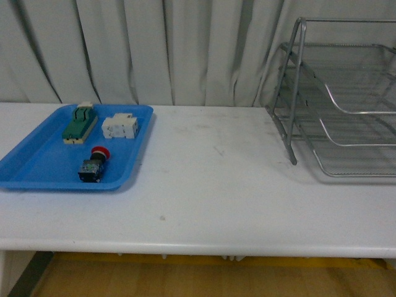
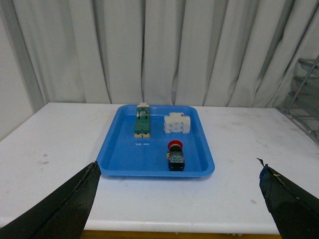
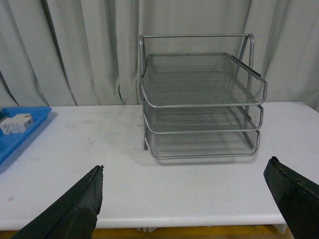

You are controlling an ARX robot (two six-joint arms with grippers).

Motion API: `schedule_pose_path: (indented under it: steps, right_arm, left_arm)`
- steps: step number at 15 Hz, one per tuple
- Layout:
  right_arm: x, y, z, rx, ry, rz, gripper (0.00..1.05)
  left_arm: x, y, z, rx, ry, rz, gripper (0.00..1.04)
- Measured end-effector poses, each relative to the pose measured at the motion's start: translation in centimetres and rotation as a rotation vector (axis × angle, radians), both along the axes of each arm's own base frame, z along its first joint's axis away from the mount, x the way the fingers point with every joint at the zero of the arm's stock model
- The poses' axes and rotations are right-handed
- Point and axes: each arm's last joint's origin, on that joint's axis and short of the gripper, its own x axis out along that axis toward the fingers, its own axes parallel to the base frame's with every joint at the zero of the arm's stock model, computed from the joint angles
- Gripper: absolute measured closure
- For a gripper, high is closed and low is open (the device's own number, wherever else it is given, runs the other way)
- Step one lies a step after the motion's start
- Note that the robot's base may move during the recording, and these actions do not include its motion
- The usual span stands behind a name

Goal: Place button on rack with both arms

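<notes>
The button (image 1: 94,164) has a red round cap and a black-and-blue body; it lies on its side near the front of the blue tray (image 1: 37,167) at the table's left. The left wrist view also shows the button (image 2: 176,156), well ahead of my left gripper (image 2: 179,199), which is open and empty. The silver wire-mesh rack (image 1: 346,105) of three stacked trays stands at the right. My right gripper (image 3: 184,201) is open and empty, back near the table's front edge, facing the rack (image 3: 202,102). Neither arm shows in the front view.
A green-and-cream switch block (image 1: 80,122) and a white blocky component (image 1: 120,127) lie at the back of the blue tray. A white table (image 1: 210,185) carries everything, with pleated curtains (image 1: 154,43) behind it. The table's front edge runs close to both grippers.
</notes>
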Motion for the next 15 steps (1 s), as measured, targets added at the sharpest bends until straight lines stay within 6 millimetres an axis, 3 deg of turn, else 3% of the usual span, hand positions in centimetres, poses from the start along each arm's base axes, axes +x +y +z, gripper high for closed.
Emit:
schedule_pose_path:
  steps: [15]
  right_arm:
    - [0.0,0.0,0.0,0.0,0.0,0.0,0.06]
  left_arm:
    - [0.0,0.0,0.0,0.0,0.0,0.0,0.07]
